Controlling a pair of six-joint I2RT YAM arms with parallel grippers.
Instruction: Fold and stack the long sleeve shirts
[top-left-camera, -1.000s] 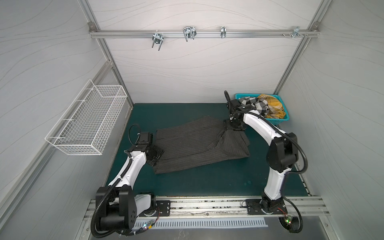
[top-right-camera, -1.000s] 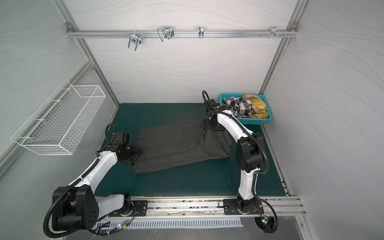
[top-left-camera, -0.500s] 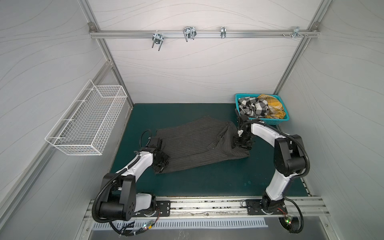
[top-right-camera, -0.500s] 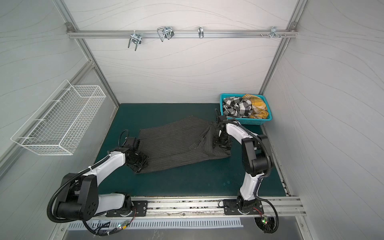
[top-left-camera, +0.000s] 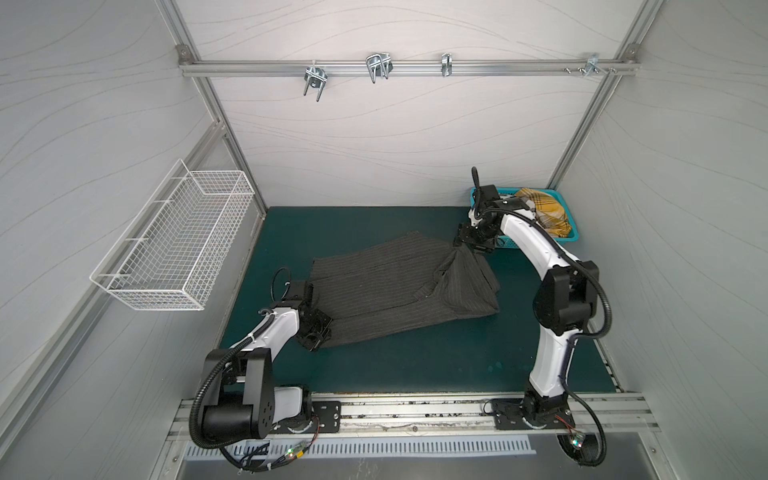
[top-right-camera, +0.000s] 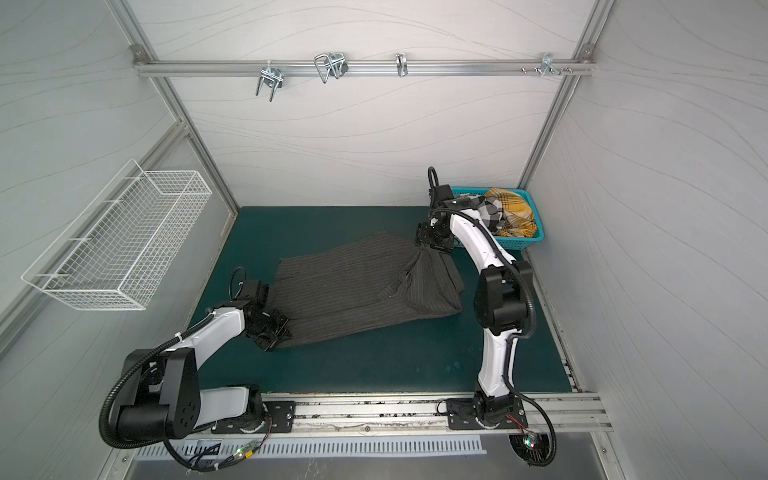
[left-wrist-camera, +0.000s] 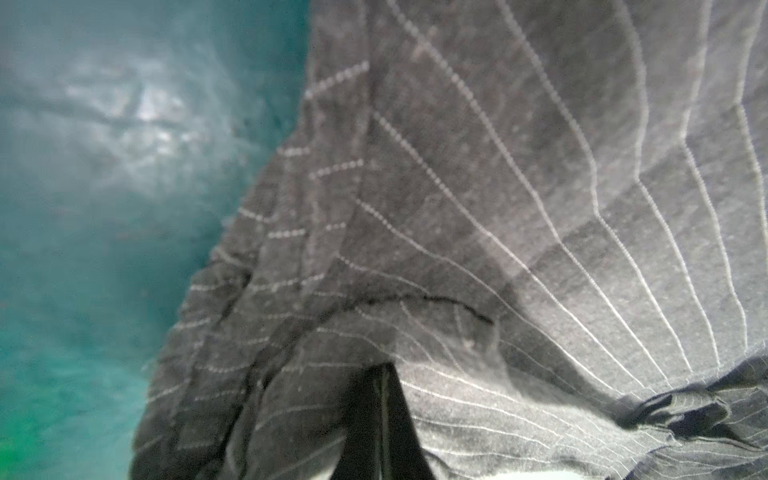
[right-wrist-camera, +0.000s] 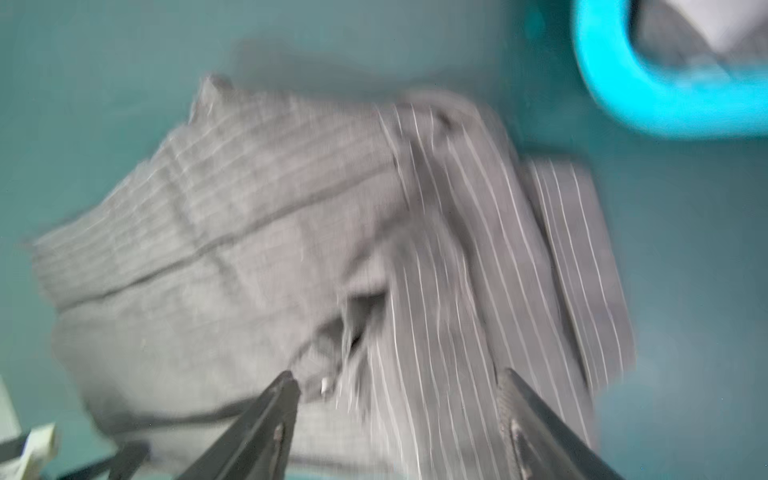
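Observation:
The dark charcoal pinstriped shirt (top-left-camera: 386, 291) (top-right-camera: 353, 291) lies spread on the green mat in both top views. My left gripper (top-left-camera: 316, 332) (top-right-camera: 272, 330) is at its near left corner, and in the left wrist view it (left-wrist-camera: 384, 368) is shut on that cloth (left-wrist-camera: 498, 208). My right gripper (top-left-camera: 461, 245) (top-right-camera: 424, 245) hangs over the far right end, where the cloth lies on the mat below it. In the blurred right wrist view its jaws (right-wrist-camera: 397, 382) stand apart with nothing between them, the striped cloth (right-wrist-camera: 436, 291) lying below. A mustard-yellow plaid shirt (top-left-camera: 544, 208) (top-right-camera: 513, 208) and a black-and-white checked one (top-right-camera: 490, 212) lie in the basket.
A turquoise basket (top-left-camera: 571, 237) (top-right-camera: 536, 232) (right-wrist-camera: 623, 95) stands at the back right corner, just behind my right gripper. A white wire basket (top-left-camera: 178, 241) hangs on the left wall. A metal rail with hooks (top-left-camera: 378, 68) crosses the back wall. Bare green mat (top-left-camera: 415, 357) lies in front of the shirt.
My right gripper has gone from low at the shirt's right edge up and toward the back, leaving the cloth lying on the mat. The left gripper has stayed at the near left corner.

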